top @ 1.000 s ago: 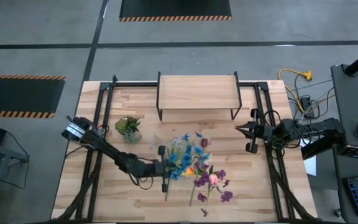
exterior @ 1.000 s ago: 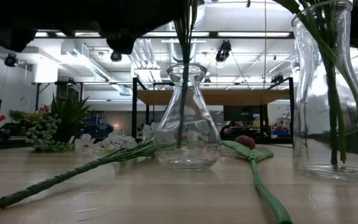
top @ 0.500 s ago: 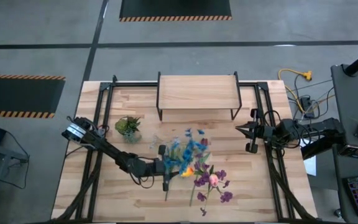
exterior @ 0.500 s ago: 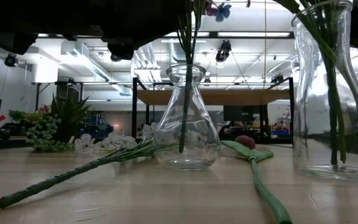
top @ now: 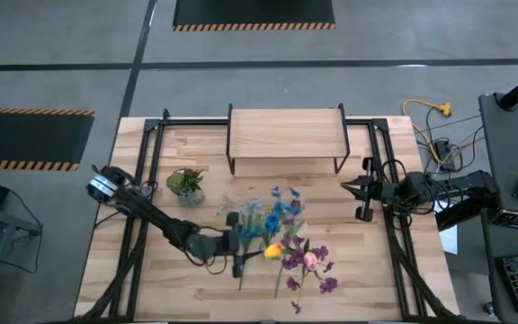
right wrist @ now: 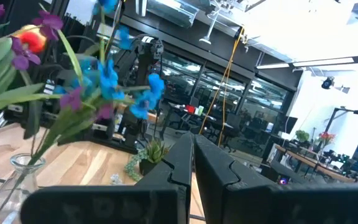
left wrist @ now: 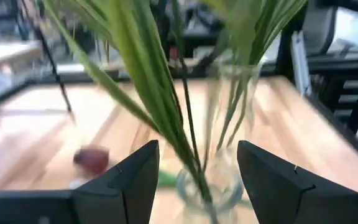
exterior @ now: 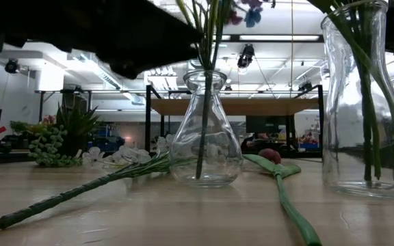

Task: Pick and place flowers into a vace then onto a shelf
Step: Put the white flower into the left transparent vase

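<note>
A small clear vase (exterior: pixel 206 133) stands mid-table with blue-flowered stems (top: pixel 275 214) upright in it, their lower ends on its bottom. Beside it, a taller vase (exterior: pixel 364 102) holds purple and pink flowers (top: pixel 308 263). My left gripper (left wrist: pixel 197 186) is open just left of the small vase, its fingers on either side of the stems (left wrist: pixel 191 134) without touching them. My right gripper (top: pixel 358 189) is shut and waits near the right rail. The shelf (top: pixel 286 133) stands at the far edge. A white-lilac flower (exterior: pixel 81 190) and a dark red tulip (exterior: pixel 272 156) lie on the table.
A small green potted plant (top: pixel 185 183) sits left of the vases. The loose stem (top: pixel 241 270) lies under my left gripper toward the near edge. Black frame rails (top: pixel 147 171) run along both sides of the table. Bare wood lies between the vases and the shelf.
My left gripper has opened and let go of the blue-flowered stem. The stem has slid down inside the small vase until its lower end rests on the bottom, and its blooms have sunk and leaned toward the far right.
</note>
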Available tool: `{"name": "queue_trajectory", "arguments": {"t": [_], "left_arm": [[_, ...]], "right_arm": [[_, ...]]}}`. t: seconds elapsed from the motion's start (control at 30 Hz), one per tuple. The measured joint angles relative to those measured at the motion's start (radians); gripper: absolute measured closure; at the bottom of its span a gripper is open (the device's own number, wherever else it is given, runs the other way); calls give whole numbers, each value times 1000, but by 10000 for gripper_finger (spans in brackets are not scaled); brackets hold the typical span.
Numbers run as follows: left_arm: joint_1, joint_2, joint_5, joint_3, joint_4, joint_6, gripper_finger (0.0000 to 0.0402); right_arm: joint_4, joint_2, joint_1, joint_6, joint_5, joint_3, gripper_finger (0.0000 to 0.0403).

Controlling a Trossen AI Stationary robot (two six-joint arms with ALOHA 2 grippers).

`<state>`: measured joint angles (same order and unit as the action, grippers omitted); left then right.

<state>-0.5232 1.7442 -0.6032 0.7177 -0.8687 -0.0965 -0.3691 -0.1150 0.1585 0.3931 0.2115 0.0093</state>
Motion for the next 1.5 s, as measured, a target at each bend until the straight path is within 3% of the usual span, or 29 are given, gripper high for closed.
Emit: {"name": "queue_trajectory", "arguments": {"t": [0.53, 0.77, 1.1, 1.23, 1.5], "left_arm": [[-16, -277, 2, 0, 500, -292, 200], [-21, -255, 4, 0, 616, -628, 200], [-22, -233, -6, 0, 771, -980, 200], [-19, -221, -79, 0, 843, -1062, 200], [-19, -113, -73, 31, 844, -1143, 201]], "right_arm": [[4, 0, 0, 0, 0, 0, 394], [7, 0, 0, 3, 0, 0, 394], [8, 1, 0, 3, 0, 0, 394], [9, 1, 0, 2, 0, 0, 394], [14, 0, 0, 2, 0, 0, 394]]}}
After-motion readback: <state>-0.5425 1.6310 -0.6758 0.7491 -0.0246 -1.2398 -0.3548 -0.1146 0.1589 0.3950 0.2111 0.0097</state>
